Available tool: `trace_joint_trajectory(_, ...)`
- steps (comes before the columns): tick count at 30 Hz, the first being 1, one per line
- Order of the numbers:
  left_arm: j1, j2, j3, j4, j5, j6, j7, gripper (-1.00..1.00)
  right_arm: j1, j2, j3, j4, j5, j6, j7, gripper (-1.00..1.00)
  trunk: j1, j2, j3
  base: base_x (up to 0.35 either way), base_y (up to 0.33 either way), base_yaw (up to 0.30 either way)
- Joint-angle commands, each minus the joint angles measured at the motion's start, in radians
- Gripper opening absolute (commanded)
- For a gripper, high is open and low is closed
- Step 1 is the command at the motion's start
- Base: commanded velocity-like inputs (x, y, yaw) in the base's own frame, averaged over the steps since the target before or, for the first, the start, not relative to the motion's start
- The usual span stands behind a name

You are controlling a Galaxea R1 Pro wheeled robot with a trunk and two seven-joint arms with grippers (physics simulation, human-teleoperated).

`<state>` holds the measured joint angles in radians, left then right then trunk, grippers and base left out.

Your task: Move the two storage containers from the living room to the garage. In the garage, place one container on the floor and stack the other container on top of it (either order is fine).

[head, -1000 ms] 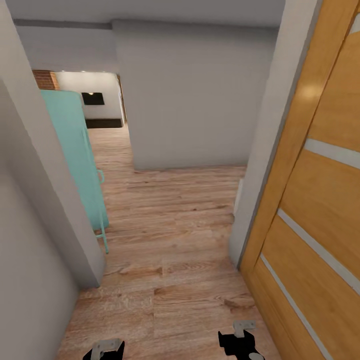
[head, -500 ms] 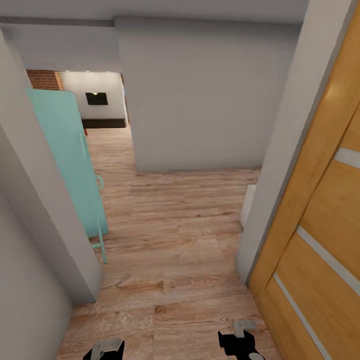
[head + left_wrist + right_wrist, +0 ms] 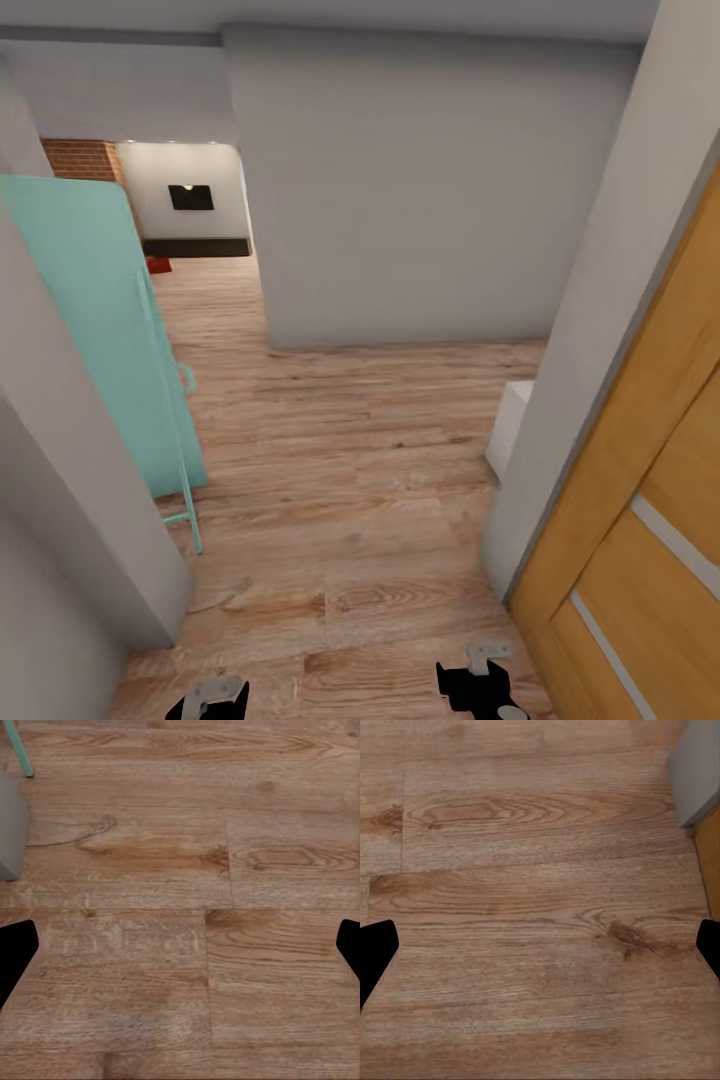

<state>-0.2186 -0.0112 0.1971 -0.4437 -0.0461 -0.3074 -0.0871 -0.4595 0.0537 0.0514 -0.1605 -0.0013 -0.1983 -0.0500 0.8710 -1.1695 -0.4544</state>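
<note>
A teal board (image 3: 95, 330) stands upright at the hallway's left edge; past it, far off on the wood plank floor (image 3: 350, 470), a red-orange storage container (image 3: 158, 265) peeks out. Left gripper (image 3: 180, 952) and right gripper (image 3: 540, 956) both hang wide apart, empty — an orange wooden door (image 3: 650, 520) flanks the right.

Even soft light, brighter far room, faint shadows, slightly blurry render, stretched edges

A black left claw (image 3: 215, 703) with a grey metal plate is being seen; the right claw (image 3: 480, 685) is being shown black and grey too.
</note>
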Motion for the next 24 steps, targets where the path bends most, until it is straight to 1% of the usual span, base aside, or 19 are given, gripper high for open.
trace_joint_trajectory(1, -0.001, -0.001, 0.008, 0.000, -0.005, -0.002, -0.008, 1.00, -0.001, 0.000, 0.005, 0.001, 0.000, -0.003, -0.005, 1.00, 0.001, 0.000, -0.001, 0.347, 0.000, 0.000)
trace_joint_trajectory(24, -0.001, -0.001, 0.008, 0.000, -0.005, -0.002, -0.008, 1.00, -0.001, 0.000, 0.005, 0.001, 0.000, -0.003, -0.005, 1.00, 0.001, 0.000, -0.001, 0.347, 0.000, 0.000)
